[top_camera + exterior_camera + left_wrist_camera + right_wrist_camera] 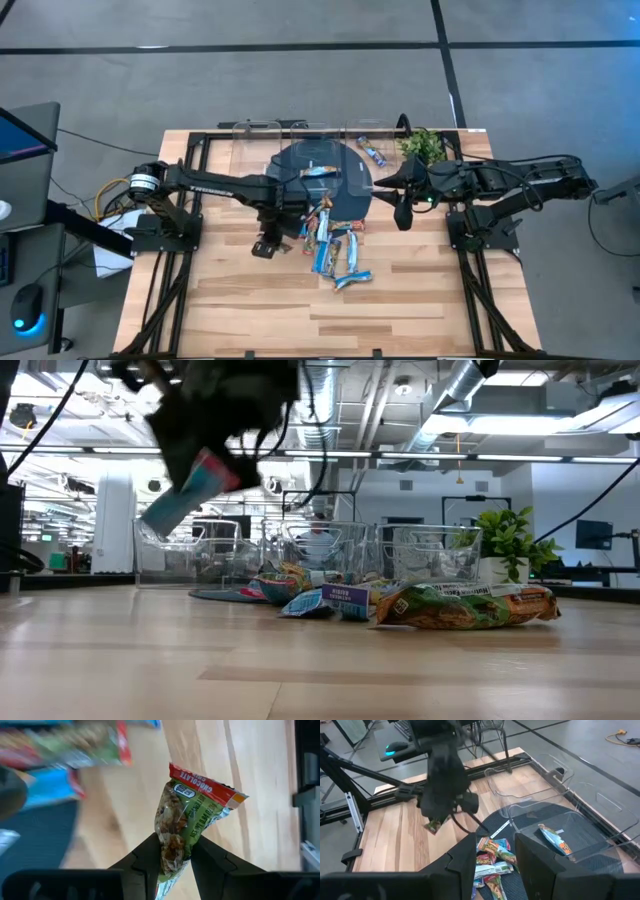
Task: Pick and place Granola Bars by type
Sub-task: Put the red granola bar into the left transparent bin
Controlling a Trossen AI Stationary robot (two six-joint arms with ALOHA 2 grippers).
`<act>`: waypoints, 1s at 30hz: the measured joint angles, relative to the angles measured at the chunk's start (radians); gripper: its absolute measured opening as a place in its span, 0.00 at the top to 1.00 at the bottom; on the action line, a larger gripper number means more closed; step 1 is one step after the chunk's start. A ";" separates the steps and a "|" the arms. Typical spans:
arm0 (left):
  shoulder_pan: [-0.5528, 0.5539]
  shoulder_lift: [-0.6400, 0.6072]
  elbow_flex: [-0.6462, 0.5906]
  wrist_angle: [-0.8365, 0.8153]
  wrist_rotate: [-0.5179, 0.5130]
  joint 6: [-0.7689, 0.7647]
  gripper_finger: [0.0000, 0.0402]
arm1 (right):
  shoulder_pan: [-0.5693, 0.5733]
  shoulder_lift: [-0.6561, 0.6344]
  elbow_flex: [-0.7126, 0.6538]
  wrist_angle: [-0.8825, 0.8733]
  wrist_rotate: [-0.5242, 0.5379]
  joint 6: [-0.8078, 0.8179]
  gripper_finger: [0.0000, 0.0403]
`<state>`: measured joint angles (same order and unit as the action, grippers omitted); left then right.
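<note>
Clear plastic bins [555, 827] stand in a row along the far edge of the wooden table [420, 300], partly over a dark round mat [352, 195]. One bin holds a single blue-white bar [553, 839]; in the high view another bin nearer the green plant [424, 145] holds a bar with a purple wrapper [372, 152].

The left gripper [176, 865] is lifted above the table beside the pile, its fingers pinched narrowly on a green granola bar [187, 815] with a red end band; the word "CHOCOLATE" can be read on that band, the rest is too blurred.

The remaining granola bars [333, 245] lie heaped at the mat's near edge, blue-white, orange-red and green wrappers overlapping. Their print is not legible.

The right gripper [496, 852] hangs over the mat near the bins, fingers parted with nothing between them, looking down on the pile.
</note>
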<state>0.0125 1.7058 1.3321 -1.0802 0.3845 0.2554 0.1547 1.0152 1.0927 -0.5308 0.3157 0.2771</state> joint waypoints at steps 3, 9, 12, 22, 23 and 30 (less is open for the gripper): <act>0.006 0.000 0.120 -0.066 -0.095 0.030 0.77 | 0.000 0.000 0.000 0.000 0.000 0.000 0.69; 0.025 0.000 0.337 -0.204 -0.465 0.119 0.77 | 0.000 0.000 0.000 0.000 0.000 0.000 0.69; 0.060 0.000 0.376 -0.239 -0.691 0.166 0.77 | 0.000 0.000 0.000 0.000 0.000 0.003 0.69; 0.345 0.013 0.375 -0.373 -0.739 0.150 0.77 | 0.015 0.000 0.000 0.000 0.000 0.037 0.69; 0.376 0.013 0.376 -0.376 -0.732 0.145 0.77 | 0.016 0.000 -0.003 0.000 -0.001 0.037 0.69; 0.570 0.016 0.316 -0.327 -0.622 0.081 0.77 | 0.021 0.026 -0.010 -0.004 -0.002 0.064 0.69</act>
<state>0.5821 1.7222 1.6479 -1.4073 -0.2372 0.3363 0.1761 1.0410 1.0832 -0.5350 0.3141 0.3408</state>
